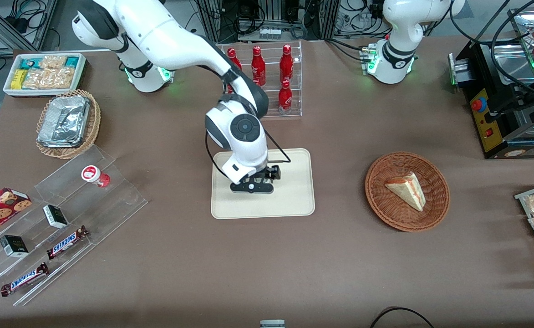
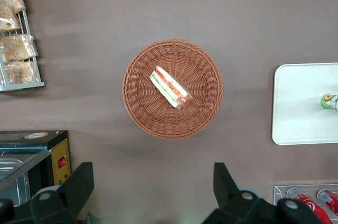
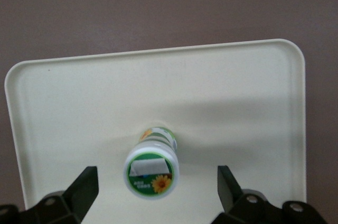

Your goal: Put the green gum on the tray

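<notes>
The green gum [image 3: 152, 167] stands upright on the cream tray [image 3: 237, 102], its white-rimmed green lid with a flower facing my wrist camera. My right gripper [image 3: 157, 176] hangs directly over it, open, one finger on each side and neither touching the bottle. In the front view the gripper [image 1: 254, 184] is low over the middle of the tray [image 1: 294, 200] and hides the gum. The left wrist view shows the gum [image 2: 329, 101] on the tray [image 2: 301, 102].
A red-and-white bottle [image 1: 94, 175] stands upright on the clear stepped stand with candy bars, toward the working arm's end. A rack of red cola bottles [image 1: 271, 77] stands farther from the front camera than the tray. A wicker basket [image 1: 439, 200] holds a sandwich, toward the parked arm's end.
</notes>
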Robot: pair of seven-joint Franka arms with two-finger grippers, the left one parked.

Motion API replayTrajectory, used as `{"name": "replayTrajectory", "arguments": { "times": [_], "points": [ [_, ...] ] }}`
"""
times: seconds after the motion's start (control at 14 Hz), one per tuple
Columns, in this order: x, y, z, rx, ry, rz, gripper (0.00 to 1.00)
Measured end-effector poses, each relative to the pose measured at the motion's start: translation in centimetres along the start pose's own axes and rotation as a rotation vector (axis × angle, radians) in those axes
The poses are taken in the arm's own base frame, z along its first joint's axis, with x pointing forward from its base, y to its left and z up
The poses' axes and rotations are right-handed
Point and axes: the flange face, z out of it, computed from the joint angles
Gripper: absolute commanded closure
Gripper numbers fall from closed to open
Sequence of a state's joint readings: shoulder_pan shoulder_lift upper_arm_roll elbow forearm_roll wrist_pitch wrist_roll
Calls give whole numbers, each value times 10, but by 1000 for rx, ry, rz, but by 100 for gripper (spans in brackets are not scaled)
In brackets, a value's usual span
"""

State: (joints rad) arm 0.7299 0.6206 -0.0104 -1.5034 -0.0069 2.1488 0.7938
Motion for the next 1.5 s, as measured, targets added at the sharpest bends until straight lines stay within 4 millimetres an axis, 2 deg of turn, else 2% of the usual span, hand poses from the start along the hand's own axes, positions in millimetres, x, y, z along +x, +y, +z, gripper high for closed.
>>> {"name": "replayTrajectory", "arguments": {
  "times": [0.29, 0.57, 0.79, 1.0, 1.29, 1.5],
  "points": [
    [18, 38, -56, -22, -41, -43, 0],
    [40, 78, -86, -20, -62, -109, 0],
    [55, 114, -109, -9, -48, -73, 0],
    [74, 174, -136, 2, -34, -6, 0],
    [91, 273, -159, 5, -35, 80, 0],
    [95, 326, -170, 10, -30, 63, 0]
  ]
}}
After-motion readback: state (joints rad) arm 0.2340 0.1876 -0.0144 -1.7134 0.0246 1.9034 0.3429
